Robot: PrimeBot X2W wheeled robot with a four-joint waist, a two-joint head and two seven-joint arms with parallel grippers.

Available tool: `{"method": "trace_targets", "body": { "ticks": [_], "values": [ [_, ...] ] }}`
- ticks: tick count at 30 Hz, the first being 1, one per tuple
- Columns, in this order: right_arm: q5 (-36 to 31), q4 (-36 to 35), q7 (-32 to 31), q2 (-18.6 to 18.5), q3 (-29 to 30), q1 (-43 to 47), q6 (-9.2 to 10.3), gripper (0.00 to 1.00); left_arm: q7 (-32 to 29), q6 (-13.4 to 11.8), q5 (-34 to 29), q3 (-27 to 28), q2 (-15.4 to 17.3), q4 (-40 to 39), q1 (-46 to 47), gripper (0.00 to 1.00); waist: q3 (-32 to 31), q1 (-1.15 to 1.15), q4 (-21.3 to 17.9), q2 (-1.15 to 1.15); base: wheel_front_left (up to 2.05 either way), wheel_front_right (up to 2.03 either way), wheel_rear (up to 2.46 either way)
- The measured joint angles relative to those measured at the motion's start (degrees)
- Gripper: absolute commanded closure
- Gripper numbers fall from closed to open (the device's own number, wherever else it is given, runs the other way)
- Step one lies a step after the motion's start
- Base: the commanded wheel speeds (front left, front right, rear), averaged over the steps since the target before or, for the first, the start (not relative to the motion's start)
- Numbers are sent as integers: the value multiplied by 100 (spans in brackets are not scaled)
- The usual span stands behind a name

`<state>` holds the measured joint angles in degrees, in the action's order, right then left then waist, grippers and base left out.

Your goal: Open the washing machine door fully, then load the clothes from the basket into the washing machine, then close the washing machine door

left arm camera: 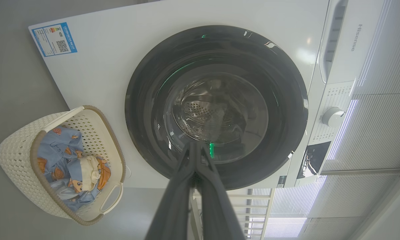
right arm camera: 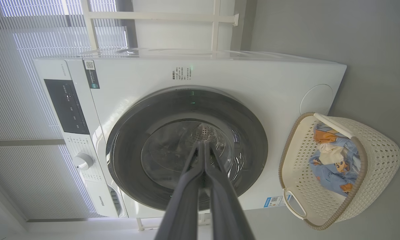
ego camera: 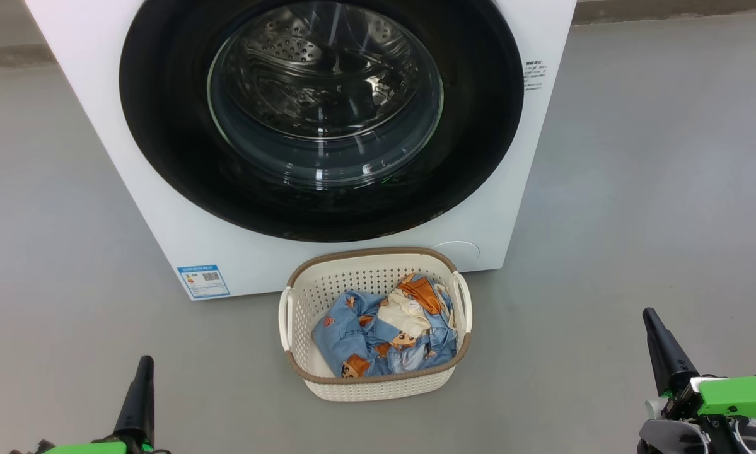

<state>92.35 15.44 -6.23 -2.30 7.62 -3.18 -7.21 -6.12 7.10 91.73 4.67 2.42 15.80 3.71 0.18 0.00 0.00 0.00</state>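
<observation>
The white washing machine (ego camera: pixel 132 189) (left arm camera: pixel 103 60) (right arm camera: pixel 253 76) stands straight ahead. Its round black-rimmed door (ego camera: pixel 163 126) (left arm camera: pixel 143 100) (right arm camera: pixel 253 140) lies flat against the front, closed, the steel drum showing through the glass. On the floor before it sits the cream basket (ego camera: pixel 378 386) (left arm camera: pixel 16 156) (right arm camera: pixel 380 146), with the light blue clothes (ego camera: pixel 352 334) (left arm camera: pixel 58 146) (right arm camera: pixel 330 168) bunched inside. My left gripper (ego camera: pixel 144 366) (left arm camera: pixel 195 146) is shut and empty, low at the left, well short of the basket. My right gripper (ego camera: pixel 650 318) (right arm camera: pixel 203 146) is also shut and empty, low at the right.
Grey floor (ego camera: pixel 636 189) spreads on both sides of the machine and around the basket. The control panel with a knob (left arm camera: pixel 333 116) (right arm camera: pixel 83 161) runs along the machine's top. Window blinds (right arm camera: pixel 19 100) and a white frame (right arm camera: pixel 216 20) stand behind it.
</observation>
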Motion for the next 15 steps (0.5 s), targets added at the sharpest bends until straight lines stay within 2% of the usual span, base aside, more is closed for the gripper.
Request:
{"method": "trace_targets", "body": {
  "ticks": [15],
  "values": [
    [0,0,0,0,0,0,0,100,0,0,0,0,-1,0,0,100,0,0,0,0,0,0,0]
  ]
}}
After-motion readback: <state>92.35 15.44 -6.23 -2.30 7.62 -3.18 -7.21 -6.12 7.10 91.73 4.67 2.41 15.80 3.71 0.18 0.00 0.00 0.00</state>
